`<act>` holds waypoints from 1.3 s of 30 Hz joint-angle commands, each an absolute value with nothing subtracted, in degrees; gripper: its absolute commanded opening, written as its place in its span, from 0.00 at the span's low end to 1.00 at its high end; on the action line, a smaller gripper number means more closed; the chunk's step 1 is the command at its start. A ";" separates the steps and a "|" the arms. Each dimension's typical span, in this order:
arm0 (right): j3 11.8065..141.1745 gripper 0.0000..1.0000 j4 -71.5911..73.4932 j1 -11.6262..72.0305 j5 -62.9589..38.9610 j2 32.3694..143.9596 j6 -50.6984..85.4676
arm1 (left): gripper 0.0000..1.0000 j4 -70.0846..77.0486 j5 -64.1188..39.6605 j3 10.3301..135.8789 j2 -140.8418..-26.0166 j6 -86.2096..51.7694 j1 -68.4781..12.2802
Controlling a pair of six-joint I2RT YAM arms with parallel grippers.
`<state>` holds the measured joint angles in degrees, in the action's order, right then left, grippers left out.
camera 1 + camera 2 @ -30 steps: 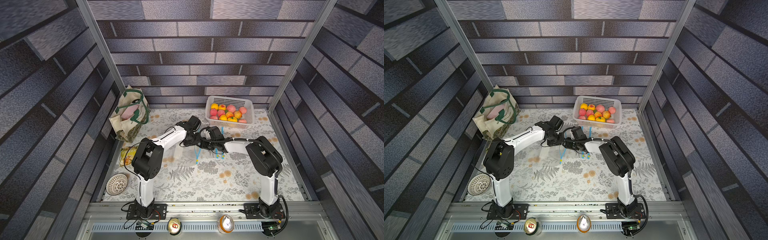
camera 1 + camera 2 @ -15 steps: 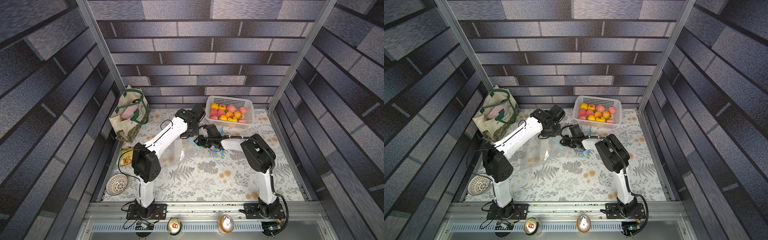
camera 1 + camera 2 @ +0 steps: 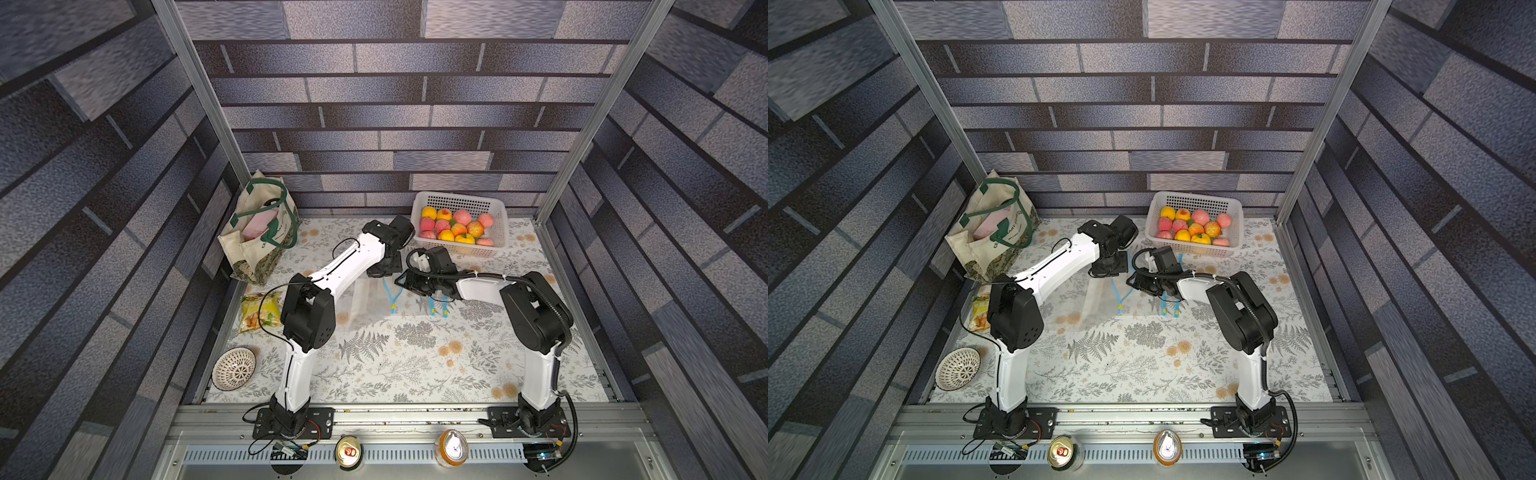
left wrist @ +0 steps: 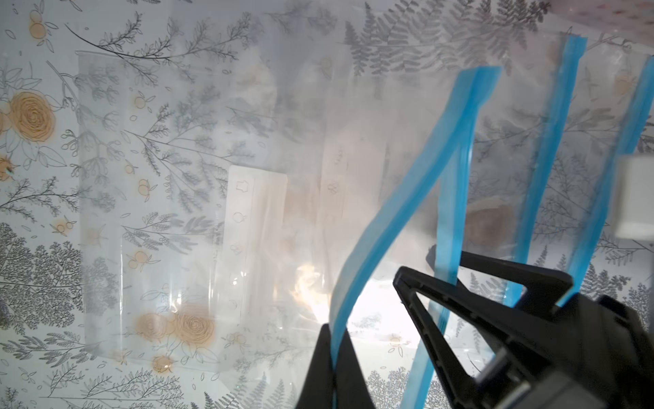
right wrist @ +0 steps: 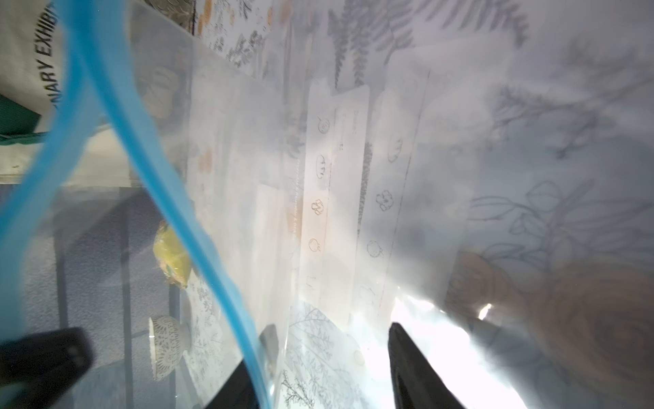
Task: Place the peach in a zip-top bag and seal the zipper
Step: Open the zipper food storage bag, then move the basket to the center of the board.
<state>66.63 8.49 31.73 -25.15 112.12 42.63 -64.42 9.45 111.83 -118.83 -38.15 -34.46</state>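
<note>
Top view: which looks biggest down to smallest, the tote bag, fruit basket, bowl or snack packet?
1. tote bag
2. fruit basket
3. bowl and snack packet look about the same, so I can't rank them.

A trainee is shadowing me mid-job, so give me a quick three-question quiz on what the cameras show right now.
1. Where do the round red and yellow peaches sit? A) white plastic mesh basket B) canvas tote bag C) patterned bowl
2. True or false: a peach already lies inside the clear plastic zip-top bag.
3. Fill in: the left gripper is shut on the bag's blue ____ strip.
Key: 1 A; 2 false; 3 zipper.
</note>
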 commanded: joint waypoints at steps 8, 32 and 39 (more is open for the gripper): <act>63.36 0.60 -1.18 28.81 -25.27 98.05 39.15 | 0.00 -67.59 6.66 116.56 -120.42 -37.91 -33.40; 112.72 0.67 -51.07 17.01 -1.75 119.40 -19.00 | 0.00 -72.34 4.57 128.06 -126.35 -32.54 -32.54; 118.42 0.68 -56.40 16.23 -0.59 123.60 -25.94 | 0.00 -71.82 3.57 127.67 -126.10 -31.66 -32.43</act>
